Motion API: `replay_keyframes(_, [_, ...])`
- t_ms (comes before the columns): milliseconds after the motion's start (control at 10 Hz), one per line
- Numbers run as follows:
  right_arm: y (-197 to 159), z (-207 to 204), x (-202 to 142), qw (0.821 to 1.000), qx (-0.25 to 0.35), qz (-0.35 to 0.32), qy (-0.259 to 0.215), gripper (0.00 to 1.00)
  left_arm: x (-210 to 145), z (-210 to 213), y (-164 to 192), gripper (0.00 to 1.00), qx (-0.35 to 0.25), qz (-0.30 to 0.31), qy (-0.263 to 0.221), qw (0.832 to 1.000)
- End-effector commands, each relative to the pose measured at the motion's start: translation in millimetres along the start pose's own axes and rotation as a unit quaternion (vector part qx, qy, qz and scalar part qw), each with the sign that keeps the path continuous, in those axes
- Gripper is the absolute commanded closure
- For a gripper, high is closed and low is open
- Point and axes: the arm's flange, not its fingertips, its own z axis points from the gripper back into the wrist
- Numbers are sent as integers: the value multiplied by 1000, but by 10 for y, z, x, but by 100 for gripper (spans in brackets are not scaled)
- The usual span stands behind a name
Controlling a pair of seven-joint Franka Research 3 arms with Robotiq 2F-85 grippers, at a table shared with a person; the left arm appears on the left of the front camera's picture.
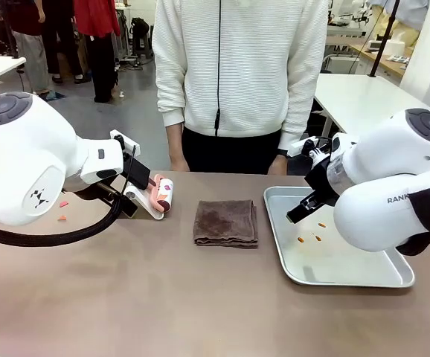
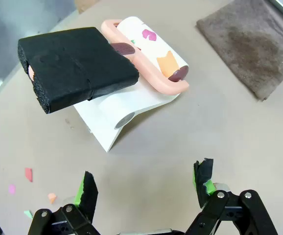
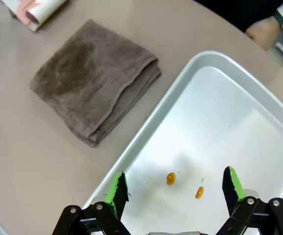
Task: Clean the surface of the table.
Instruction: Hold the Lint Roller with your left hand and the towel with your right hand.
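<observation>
The large rectangular table (image 1: pixel 163 297) with the matte taupe-brown top spans the foreground between the two arms. A person in a white ribbed zip top (image 1: pixel 237 67) stands at its far edge. Left gripper (image 2: pixel 146 188): jaws spread wide with nothing between them, hanging over bare tabletop just short of a pink-handled lint roller with a white patterned roll (image 2: pixel 153 51). The roller rests on a white angled stand (image 2: pixel 114 117), and a black foam block (image 2: pixel 75 68) sits at its handle end. Small pink and orange scraps (image 2: pixel 29 174) lie on the table near this gripper. Right gripper (image 3: pixel 175 188): jaws likewise spread and empty, poised above the floor of a shallow rectangular silver metal tray (image 3: pixel 146 129) that lies on the right part of the table. A few small orange bits (image 3: pixel 171 178) lie on the tray floor between the fingertips. A folded dark-brown cloth towel (image 1: pixel 226 222) lies flat on the table between roller and tray, apart from both.
</observation>
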Motion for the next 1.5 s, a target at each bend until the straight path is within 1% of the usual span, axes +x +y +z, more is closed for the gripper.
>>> replay_keyframes(0, [-1, 0, 0, 1000, 0, 0, 0, 0, 0, 1, 0, 0, 0, 0, 0, 1000])
replay_keyframes(400, [0, 0, 0, 1000, 0, 0, 0, 0, 0, 0, 0, 0, 0, 0, 0, 1000])
replay_keyframes(500, [-29, 148, -7, 1000, 8, 2, 23, 0, 28, 116, 36, 0, 12, -17, 28, 999])
replay_keyframes(600, [-48, 317, -15, 998, 41, -12, 38, 0, 110, 225, 90, 0, 49, -23, 50, 997])
replay_keyframes(700, [-70, 514, -43, 995, 78, -29, 56, 0, 247, 349, 176, 0, 99, -33, 78, 991])
replay_keyframes(800, [-82, 711, -93, 988, 105, -56, 96, 0, 386, 489, 249, 0, 121, -14, 84, 989])
replay_keyframes(900, [-104, 943, -190, 979, 151, -96, 98, 0, 572, 707, 289, 0, 135, 42, 106, 984])
replay_keyframes(1000, [-142, 1163, -341, 971, 171, -136, 94, 0, 730, 907, 335, 0, 114, 64, 146, 981])
replay_keyframes(1100, [-215, 1380, -559, 961, 197, -184, 63, 0, 919, 1097, 387, 0, 74, 71, 201, 974])
replay_keyframes(1200, [-314, 1553, -824, 946, 216, -240, 21, 0, 1223, 1187, 460, 0, 48, 95, 267, 958])
replay_keyframes(1300, [-438, 1587, -1088, 939, 164, -302, -7, 0, 661, 1029, 415, 0, 119, 43, 148, 981])
replay_keyframes(1400, [-268, 1437, -341, 960, 207, -174, 67, 0, 661, 1029, 415, 0, 119, 43, 148, 981])
